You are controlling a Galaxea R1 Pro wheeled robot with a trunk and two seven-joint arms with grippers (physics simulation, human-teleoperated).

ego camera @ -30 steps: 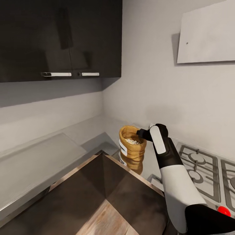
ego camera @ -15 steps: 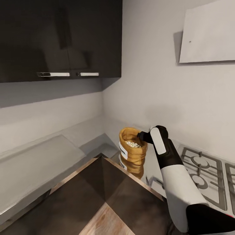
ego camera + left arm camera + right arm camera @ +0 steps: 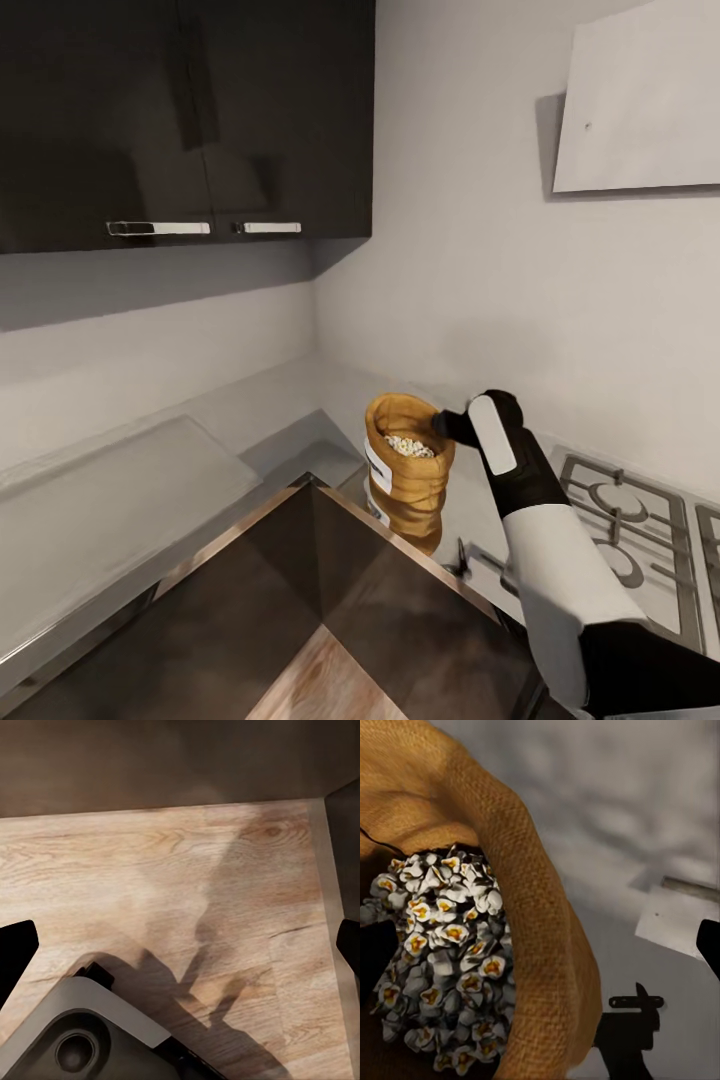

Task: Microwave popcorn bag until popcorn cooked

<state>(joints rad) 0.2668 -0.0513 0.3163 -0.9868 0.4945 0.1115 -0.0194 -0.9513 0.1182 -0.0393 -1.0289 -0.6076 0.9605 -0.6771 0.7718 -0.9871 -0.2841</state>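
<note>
The tan popcorn bag (image 3: 405, 472) stands upright in the inner corner of the grey countertop (image 3: 130, 490), its mirror image on the metal below it. Pale popcorn (image 3: 408, 446) fills its open mouth. My right gripper (image 3: 448, 424) is at the bag's rim on the stove side and is open. In the right wrist view the bag's wall (image 3: 532, 907) and popcorn (image 3: 442, 945) lie between the spread fingertips (image 3: 709, 945). My left gripper (image 3: 180, 945) hangs open over the wood floor (image 3: 172, 862). The microwave is out of view.
A gas hob (image 3: 620, 520) with grey grates is set into the counter right of the bag. Dark upper cabinets (image 3: 180, 120) hang over the left run. A white hood panel (image 3: 640, 110) sits on the wall. Dark lower cabinet fronts (image 3: 260, 600) border the floor.
The whole head view has drifted, so the camera moved. My right gripper has stayed at the bag's rim, and the bag still stands in the corner.
</note>
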